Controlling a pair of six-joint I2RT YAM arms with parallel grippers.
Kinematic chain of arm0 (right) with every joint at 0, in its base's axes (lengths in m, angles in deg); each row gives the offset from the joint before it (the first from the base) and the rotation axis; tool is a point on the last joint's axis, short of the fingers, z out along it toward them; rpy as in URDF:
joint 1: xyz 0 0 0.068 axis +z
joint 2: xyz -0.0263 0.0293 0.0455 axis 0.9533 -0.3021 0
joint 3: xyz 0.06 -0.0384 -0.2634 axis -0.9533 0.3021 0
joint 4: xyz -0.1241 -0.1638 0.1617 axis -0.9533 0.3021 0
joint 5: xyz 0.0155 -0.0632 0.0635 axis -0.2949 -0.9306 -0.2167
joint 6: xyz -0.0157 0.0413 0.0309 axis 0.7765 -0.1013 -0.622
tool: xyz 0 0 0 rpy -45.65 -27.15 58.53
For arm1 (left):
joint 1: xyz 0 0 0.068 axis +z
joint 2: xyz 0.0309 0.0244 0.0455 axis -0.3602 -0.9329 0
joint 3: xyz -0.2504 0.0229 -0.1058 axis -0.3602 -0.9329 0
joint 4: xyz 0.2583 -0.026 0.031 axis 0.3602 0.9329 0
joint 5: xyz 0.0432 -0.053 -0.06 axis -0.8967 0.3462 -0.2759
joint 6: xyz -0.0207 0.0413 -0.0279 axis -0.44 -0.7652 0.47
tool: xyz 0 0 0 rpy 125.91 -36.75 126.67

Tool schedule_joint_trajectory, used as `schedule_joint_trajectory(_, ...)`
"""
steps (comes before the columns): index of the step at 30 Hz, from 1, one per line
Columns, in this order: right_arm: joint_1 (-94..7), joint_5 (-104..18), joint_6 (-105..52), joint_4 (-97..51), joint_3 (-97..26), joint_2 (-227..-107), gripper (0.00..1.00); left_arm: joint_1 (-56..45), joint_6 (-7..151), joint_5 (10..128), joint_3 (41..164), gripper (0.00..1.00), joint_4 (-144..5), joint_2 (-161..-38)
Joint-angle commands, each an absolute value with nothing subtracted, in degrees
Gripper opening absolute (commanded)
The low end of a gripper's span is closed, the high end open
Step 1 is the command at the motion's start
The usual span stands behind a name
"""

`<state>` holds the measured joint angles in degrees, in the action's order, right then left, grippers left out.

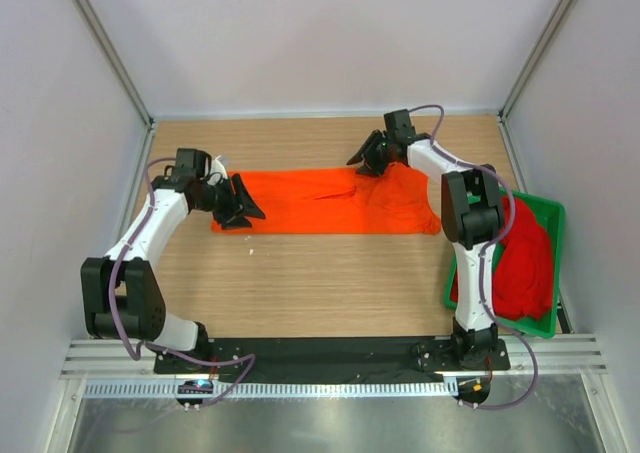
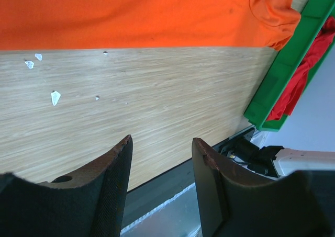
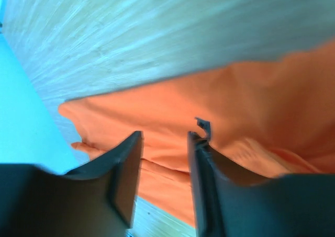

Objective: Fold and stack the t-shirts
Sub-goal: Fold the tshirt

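Bright orange cotton t-shirt (image 1: 330, 201) first: it's laid out as a long flat band across the middle of the wood-grain table (image 1: 330, 283). It's smooth and even over its left stretch, then bunches into soft rumples at the right end. That rumpled end comes up close to the green plastic tray (image 1: 553, 216), a hard, straight-walled bin at the table's right edge. Heaped inside it is the deep red t-shirt (image 1: 527, 258), crumpled, filling the bin and lying within the tray's walls. A few tiny white flecks (image 2: 55, 97) dot the bare wood just on the near side of the orange hem. Pale walls close the table in on three sides. The right arm rises from its base in front of the tray and hides part of the tray's left wall. From there it stretches far across, and the right gripper (image 1: 365, 161) sits at the shirt's far edge, right of centre. Its dark fingers stand moderately apart, with orange cloth showing beyond the gap and nothing visibly pinched. The left arm bends at the elbow and reaches inward, which puts the left gripper (image 1: 240, 205) at the shirt's left end. Its jaws are parted too, with nothing between them.
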<state>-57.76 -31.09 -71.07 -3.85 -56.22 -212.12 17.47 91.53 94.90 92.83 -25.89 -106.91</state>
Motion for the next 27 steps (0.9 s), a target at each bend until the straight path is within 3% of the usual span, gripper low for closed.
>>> schedule_joint_trajectory(1, -57.3, -29.3, -66.7, -0.5, -64.3, -212.0, 0.53, 17.3, 89.6, 96.1, 94.8, 0.5, -24.7, -106.9)
schedule_joint_trajectory(9, -60.6, -34.2, -59.0, 10.0, -63.6, -206.4, 0.5, 17.3, 88.7, 95.6, 96.5, 0.51, -24.0, -107.9)
schedule_joint_trajectory(12, -61.6, -32.9, -58.3, 9.5, -58.9, -203.5, 0.45, 17.3, 88.7, 95.9, 96.5, 0.51, -24.0, -108.4)
schedule_joint_trajectory(19, -64.7, -28.6, -56.2, 5.4, -50.9, -201.7, 0.19, 17.4, 88.7, 96.3, 96.3, 0.5, -24.3, -109.1)
schedule_joint_trajectory(27, -66.0, -28.3, -56.1, 2.4, -51.5, -205.7, 0.14, 17.3, 88.7, 96.4, 96.6, 0.5, -24.0, -109.4)
